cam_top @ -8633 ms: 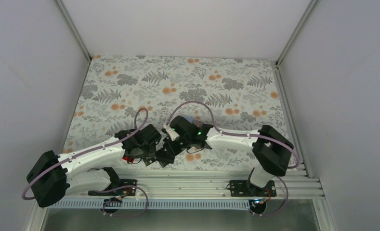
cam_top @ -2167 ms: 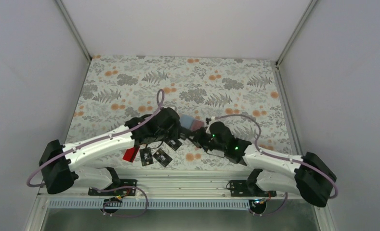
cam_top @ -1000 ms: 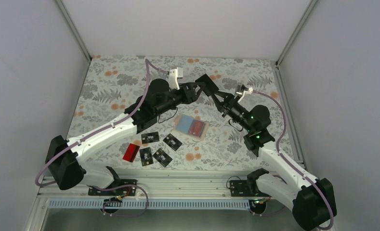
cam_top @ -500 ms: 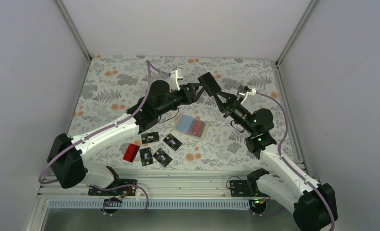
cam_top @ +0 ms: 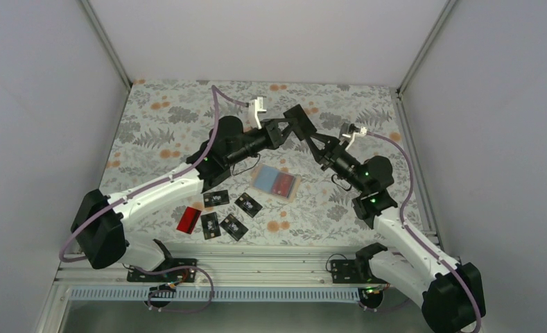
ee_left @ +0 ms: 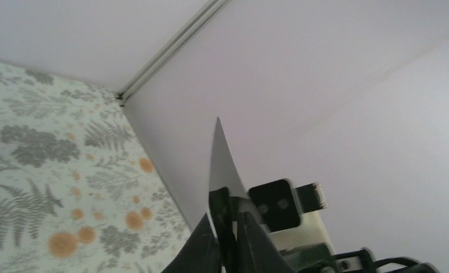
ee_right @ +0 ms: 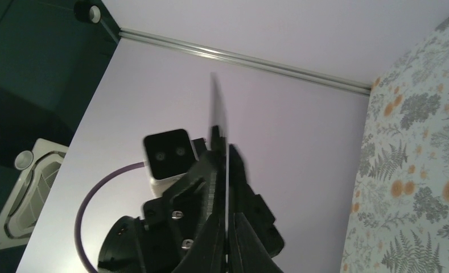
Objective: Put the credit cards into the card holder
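Both arms are raised over the far middle of the fern-and-orange-flower table cloth (cam_top: 173, 118). The left gripper (cam_top: 289, 128) and right gripper (cam_top: 317, 144) meet tip to tip, each clamped on the same thin black rectangular card (cam_top: 300, 121), which is held in the air. Each wrist view shows it edge-on, pinched between that arm's fingers.

The small folding card holder (cam_top: 276, 182), with a tan rim and light blue inside, lies open on the cloth below the grippers, its right half reddish.

Left of it, near the front edge, a plain red card (cam_top: 188, 219) lies beside four black cards (cam_top: 216, 198) with white markings, loosely clustered.
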Robot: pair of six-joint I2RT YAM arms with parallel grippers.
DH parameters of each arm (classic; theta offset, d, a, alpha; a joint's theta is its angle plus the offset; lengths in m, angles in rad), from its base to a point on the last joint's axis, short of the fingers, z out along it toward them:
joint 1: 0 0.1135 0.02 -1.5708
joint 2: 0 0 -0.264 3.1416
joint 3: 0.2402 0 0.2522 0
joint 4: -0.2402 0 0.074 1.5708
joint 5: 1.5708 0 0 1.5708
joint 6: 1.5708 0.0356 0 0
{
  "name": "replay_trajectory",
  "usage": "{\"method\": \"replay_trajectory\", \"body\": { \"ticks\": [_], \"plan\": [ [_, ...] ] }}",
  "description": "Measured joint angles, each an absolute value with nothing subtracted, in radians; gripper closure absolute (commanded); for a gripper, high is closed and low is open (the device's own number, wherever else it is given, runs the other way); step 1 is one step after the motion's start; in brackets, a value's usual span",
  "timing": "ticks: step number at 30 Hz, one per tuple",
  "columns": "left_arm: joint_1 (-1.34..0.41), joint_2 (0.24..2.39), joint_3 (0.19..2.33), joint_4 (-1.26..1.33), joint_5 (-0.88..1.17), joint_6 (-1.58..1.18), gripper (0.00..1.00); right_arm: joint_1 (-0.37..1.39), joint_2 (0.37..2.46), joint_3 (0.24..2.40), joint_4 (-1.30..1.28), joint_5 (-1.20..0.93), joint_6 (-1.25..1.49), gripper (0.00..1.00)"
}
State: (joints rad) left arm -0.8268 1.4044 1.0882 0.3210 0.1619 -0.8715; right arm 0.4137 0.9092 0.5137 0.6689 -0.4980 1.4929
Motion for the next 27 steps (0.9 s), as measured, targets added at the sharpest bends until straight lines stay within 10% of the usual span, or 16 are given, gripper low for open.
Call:
{"method": "replay_trajectory", "body": {
  "ticks": [3, 11, 27],
  "plan": [
    [-0.828, 1.414, 1.089, 0.353, 0.175, -0.878, 0.98, 0.413, 0.908, 0.51, 0.656, -0.498, 1.488, 0.94],
    [-0.825, 1.407, 1.089, 0.334, 0.166, -0.875, 0.98, 0.392, 0.949, 0.681, 0.356, -0.611, 1.211, 0.34],
    [-0.802, 1.366, 1.224, -0.107, 0.285, -0.645, 0.97, 0.329, 0.968, 0.888, -0.215, -0.744, 0.443, 0.28]
  ]
}}
